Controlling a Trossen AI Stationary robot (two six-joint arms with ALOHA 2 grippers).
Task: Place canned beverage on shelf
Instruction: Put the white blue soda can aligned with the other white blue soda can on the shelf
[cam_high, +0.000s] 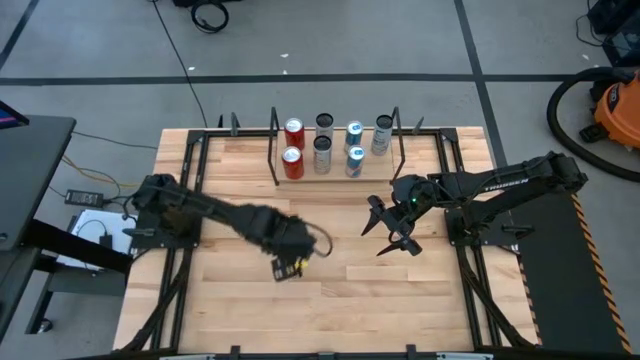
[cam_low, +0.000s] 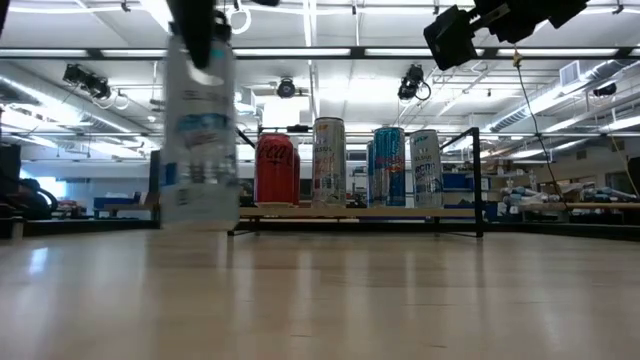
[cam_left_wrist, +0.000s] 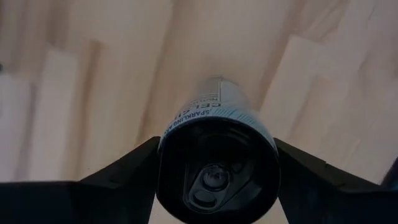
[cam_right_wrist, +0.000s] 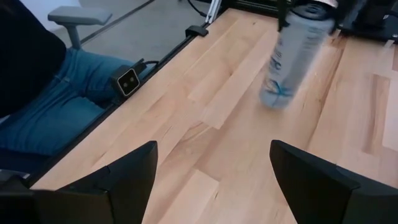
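- Canned beverage (cam_left_wrist: 214, 118): tall slim can, pale silver-white with blue lettering, dark top with pull tab. Upright, clear of the table surface in the low view (cam_low: 198, 130). Held at its top between two dark fingers. Sits toward 9 o'clock from table centre, well apart from the shelf.
- Shelf (cam_high: 335, 172): low rack of thin black rods around a light wood board, at 12 o'clock on the table. Carries seven upright cans in two rows: two red, the rest silver or blue-and-white.
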